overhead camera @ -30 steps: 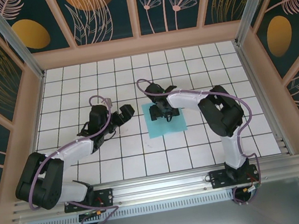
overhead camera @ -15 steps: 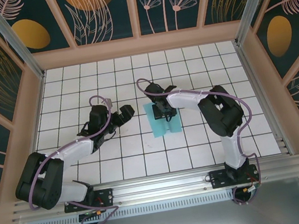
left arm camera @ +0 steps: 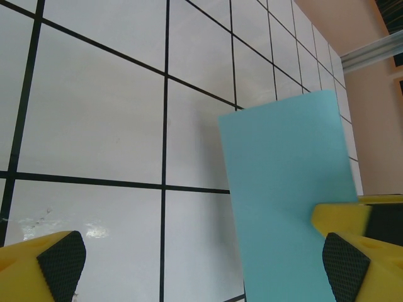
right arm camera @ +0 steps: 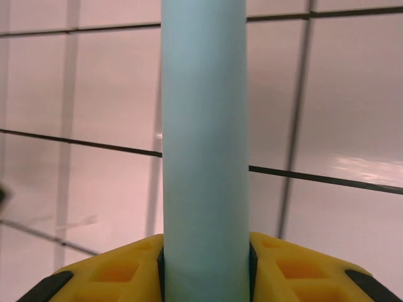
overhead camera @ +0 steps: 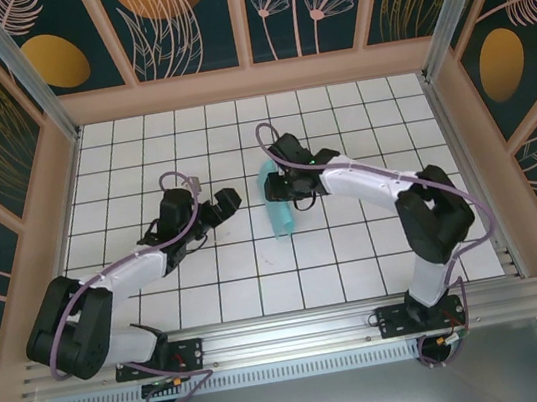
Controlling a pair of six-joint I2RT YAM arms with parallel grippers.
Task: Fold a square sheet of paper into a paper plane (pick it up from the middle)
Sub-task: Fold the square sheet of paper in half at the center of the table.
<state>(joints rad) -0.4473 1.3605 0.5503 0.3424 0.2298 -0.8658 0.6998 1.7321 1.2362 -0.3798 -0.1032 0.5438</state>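
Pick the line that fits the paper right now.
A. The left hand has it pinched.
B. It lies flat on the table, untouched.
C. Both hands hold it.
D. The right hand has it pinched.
D: the paper runs up from between the closed fingers of the right hand, while the left hand stands wide open beside it without gripping.

Around the square sheet of paper (overhead camera: 278, 208), bare table (overhead camera: 199, 141) tiles lie open at twelve and six o'clock; the left gripper (overhead camera: 221, 208) blocks nine o'clock, the right arm (overhead camera: 367, 182) three.
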